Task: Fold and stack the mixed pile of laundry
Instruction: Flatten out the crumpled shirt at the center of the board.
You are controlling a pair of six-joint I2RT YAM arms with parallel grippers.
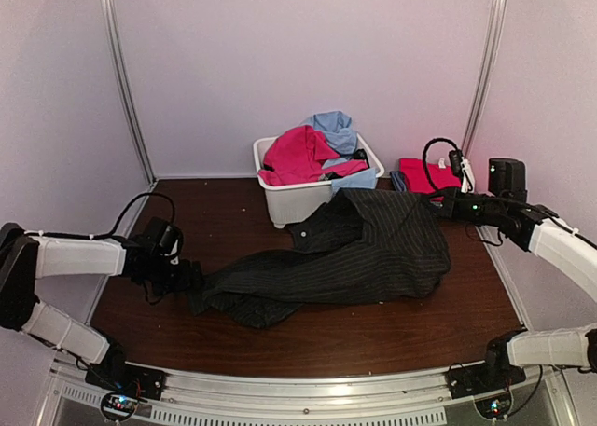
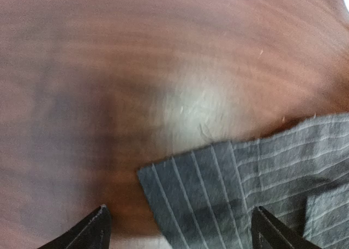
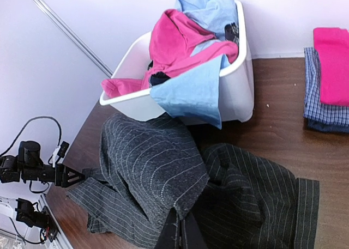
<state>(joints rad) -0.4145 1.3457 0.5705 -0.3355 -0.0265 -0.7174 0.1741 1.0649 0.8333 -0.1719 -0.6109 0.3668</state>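
A black pinstriped garment (image 1: 345, 254) lies spread across the brown table (image 1: 373, 337). My right gripper (image 1: 437, 202) is shut on its far right edge, and the wrist view shows the cloth (image 3: 163, 167) drawn up in a peak to the shut gripper (image 3: 182, 235). My left gripper (image 1: 191, 279) is at the garment's left end, low over the table. In the left wrist view that gripper (image 2: 180, 232) is open, with a corner of the striped cloth (image 2: 218, 189) lying flat between the fingers. The rest of the laundry pile, pink-red (image 1: 298, 154) and light blue (image 1: 334, 128) pieces, fills a white tub.
The white tub (image 1: 298, 202) stands at the back centre, a light blue cloth (image 3: 191, 93) hanging over its rim (image 3: 125, 99). A folded pink piece (image 3: 332, 64) on a blue checked shirt (image 3: 313, 104) lies at the back right. Walls close in on three sides.
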